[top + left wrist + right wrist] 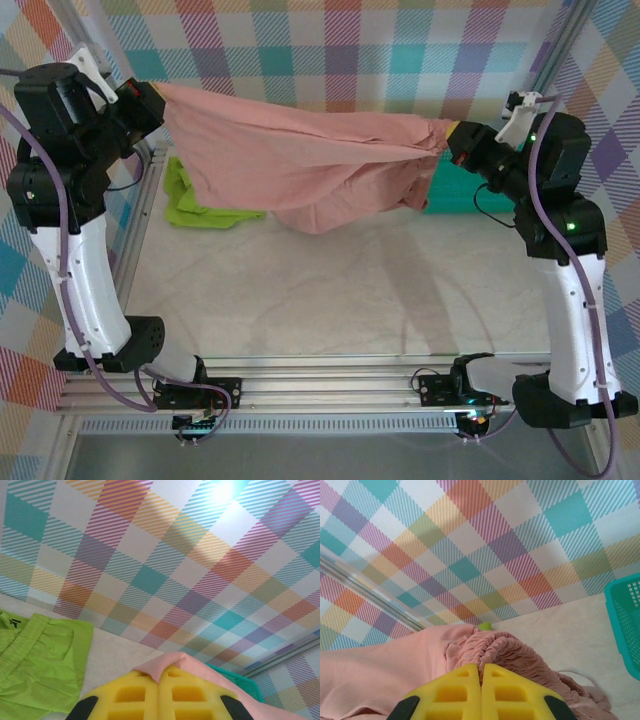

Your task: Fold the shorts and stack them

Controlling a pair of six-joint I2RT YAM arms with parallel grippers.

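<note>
Pink shorts (300, 165) stretched between left gripper (157, 99), right gripper (452, 141), both clamped on them; green shorts (195, 207) on table (330, 300).

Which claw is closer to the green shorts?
Left. The left gripper hangs close by the green shorts; the right gripper is far off, beside the teal basket.

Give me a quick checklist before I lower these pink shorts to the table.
1. Left gripper shut on the pink shorts: ok.
2. Right gripper shut on the waistband: ok.
3. Hang of the pink shorts smooth: not ok, bunched and sagging toward the right.
4. Bare table underneath: ok.
5. Green shorts folded: ok, lying flat at far left.
6. Basket clear of the hanging cloth: cannot tell.
</note>
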